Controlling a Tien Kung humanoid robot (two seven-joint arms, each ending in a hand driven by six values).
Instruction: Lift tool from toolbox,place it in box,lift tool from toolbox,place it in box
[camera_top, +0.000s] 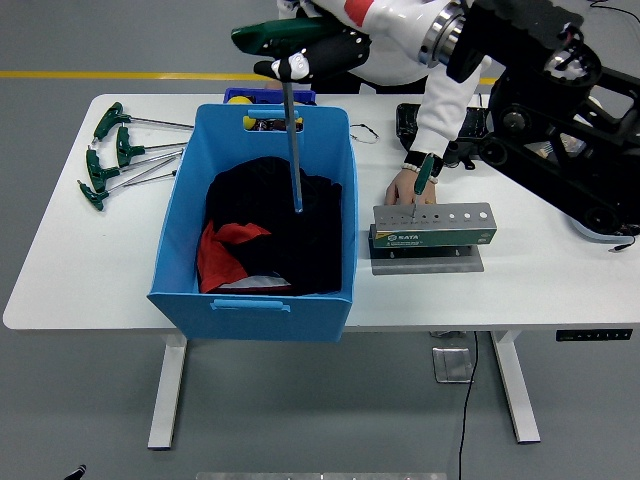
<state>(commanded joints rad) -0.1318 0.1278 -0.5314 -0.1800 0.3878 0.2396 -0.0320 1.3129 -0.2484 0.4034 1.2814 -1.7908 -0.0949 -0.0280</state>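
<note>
My right hand (292, 60) reaches in from the right, high over the table, and is shut on a green T-handle tool (293, 140). The tool's shaft hangs straight down, its tip over the black cloth (280, 225) in the blue box (250, 302). The grey toolbox rack (432, 226) stands right of the box. A second green-handled tool (424, 172) stands in its left end. A person's hand (408, 187) rests behind the rack at that tool. My left arm is out of view.
Several loose green T-handle tools (112, 155) lie at the table's left end. A black tray (410, 118) sits behind the rack. My black right arm (560, 130) covers the table's right part. Red cloth (222, 252) lies in the box.
</note>
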